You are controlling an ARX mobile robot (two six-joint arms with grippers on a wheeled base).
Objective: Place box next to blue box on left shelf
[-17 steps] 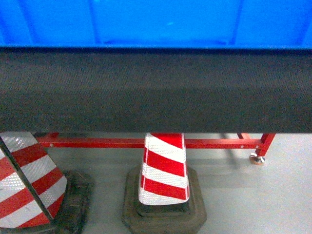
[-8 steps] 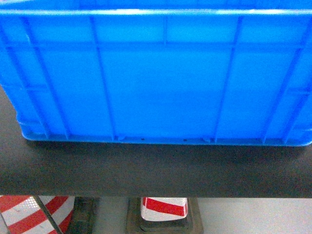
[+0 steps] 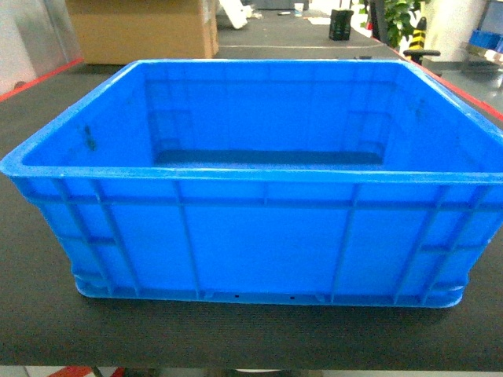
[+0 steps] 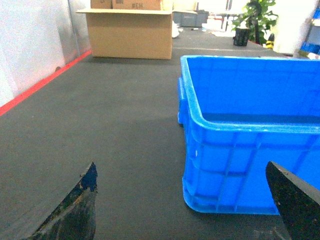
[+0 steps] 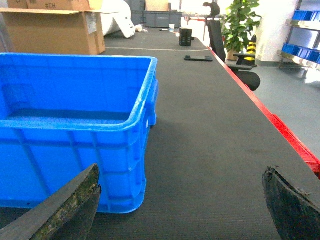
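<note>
We see the blue box (image 3: 251, 236) filling the middle of the head frame, upright on the dark bench (image 3: 47, 330). Our left hand (image 4: 182, 210) and right hand (image 5: 180, 210) sit spread wide at the bottom of their wrist frames, holding nothing, just outside the box's corners.

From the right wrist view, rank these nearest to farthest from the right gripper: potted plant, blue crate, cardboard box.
1. Blue crate, just ahead on the left.
2. Cardboard box, behind the crate, far left.
3. Potted plant, beyond the table's end, on the right.

dark table (image 3: 47, 330), cardboard box (image 4: 131, 34), plant (image 5: 239, 22)
</note>
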